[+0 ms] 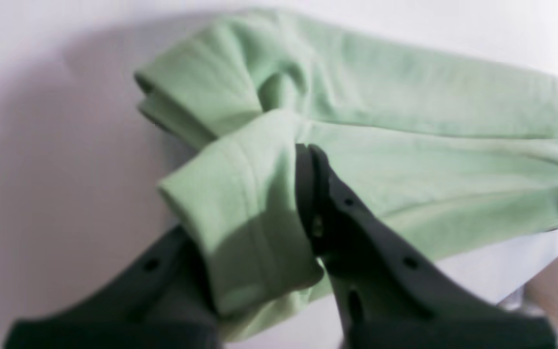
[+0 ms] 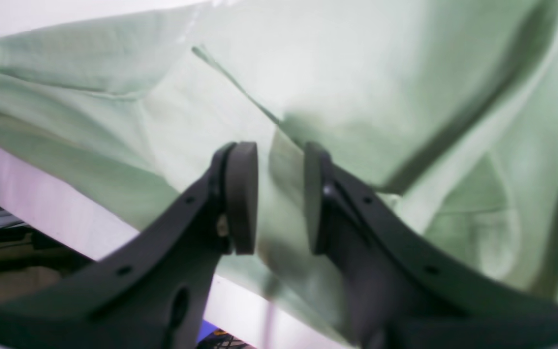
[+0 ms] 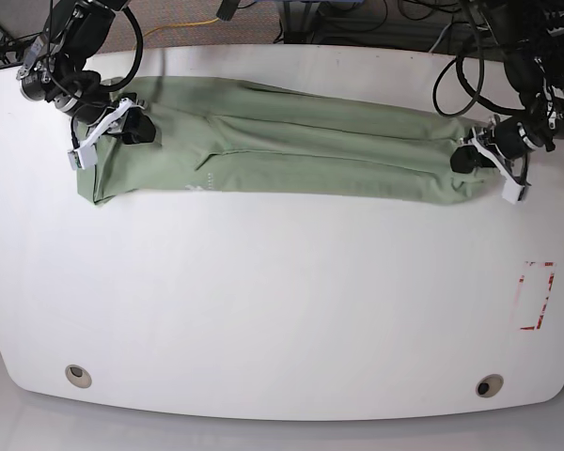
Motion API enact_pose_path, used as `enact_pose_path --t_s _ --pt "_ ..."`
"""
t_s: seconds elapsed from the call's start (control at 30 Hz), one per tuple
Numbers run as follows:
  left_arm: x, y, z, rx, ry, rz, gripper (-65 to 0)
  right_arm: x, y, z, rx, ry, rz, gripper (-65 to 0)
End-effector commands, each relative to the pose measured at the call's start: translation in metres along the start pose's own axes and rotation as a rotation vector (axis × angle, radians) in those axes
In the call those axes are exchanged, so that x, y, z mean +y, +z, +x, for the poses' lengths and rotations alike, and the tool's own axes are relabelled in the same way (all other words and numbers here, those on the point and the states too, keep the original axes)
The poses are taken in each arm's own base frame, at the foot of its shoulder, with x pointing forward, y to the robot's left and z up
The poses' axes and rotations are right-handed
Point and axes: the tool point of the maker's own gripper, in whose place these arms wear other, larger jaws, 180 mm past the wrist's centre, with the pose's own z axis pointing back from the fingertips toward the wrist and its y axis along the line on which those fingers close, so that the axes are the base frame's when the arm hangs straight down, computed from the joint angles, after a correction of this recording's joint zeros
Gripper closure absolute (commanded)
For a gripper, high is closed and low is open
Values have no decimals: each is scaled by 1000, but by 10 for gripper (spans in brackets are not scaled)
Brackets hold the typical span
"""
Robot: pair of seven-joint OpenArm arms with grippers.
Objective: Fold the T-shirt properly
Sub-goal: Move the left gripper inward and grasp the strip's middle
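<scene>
The pale green T-shirt (image 3: 291, 150) lies as a long narrow strip across the far part of the white table (image 3: 282, 301). My left gripper (image 3: 465, 160) is at the strip's right end. In the left wrist view it (image 1: 255, 194) is shut on a folded hem of the T-shirt (image 1: 405, 145), and the cloth covers one fingertip. My right gripper (image 3: 136, 130) is at the strip's left end. Its pads (image 2: 240, 194) stand a little apart, open around a raised fold of the T-shirt (image 2: 356, 87), and the gripper (image 2: 279, 194) does not pinch the cloth.
A red-outlined rectangle (image 3: 536, 294) is marked on the table at the right. Two round holes (image 3: 75, 375) (image 3: 489, 385) sit near the front edge. Cables (image 3: 376, 28) run behind the far edge. The far table edge is close behind the shirt's end.
</scene>
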Motion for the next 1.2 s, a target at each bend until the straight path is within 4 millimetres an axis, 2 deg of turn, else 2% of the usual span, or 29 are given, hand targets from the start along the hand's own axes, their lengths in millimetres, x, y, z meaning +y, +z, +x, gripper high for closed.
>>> enact_pose_path --t_s 0.0,0.1,0.23,0.37,0.43,0.5,0.67,0.77,0.83,1.17 --pt "-15 14 32 -91 -93 -7 -43 -1 4 11 -32 20 -6 -146" --pt "-46 15 46 -127 -180 -53 -44 -10 4 2 14 28 -58 -151" --pt "-79 12 41 -89 -270 -111 -46 -17 4 -5 52 33 -99 -152" --pt "-121 -3 32 -66 -328 -207 -47 -17 4 -5 52 34 -101 -152" --pt "-134 -8 27 -57 -335 -241 -47 -18 3 -6 54 32 -103 -152" --pt "-149 -16 20 -43 -331 -283 -49 -25 0 -15 80 10 -113 -152" --pt "-179 -32 17 -28 -363 -330 -49 -40 -11 -23 97 -35 -135 -152" --pt "-195 -41 7 6 -397 -350 -49 -47 -16 -35 123 -65 -144 -152" --pt "-208 -50 -2 26 -397 -370 -49 -48 -17 -36 118 -70 -146 -152" --pt "-241 -78 -18 92 -386 -439 -49 -33 -29 -35 144 -27 -101 -151"
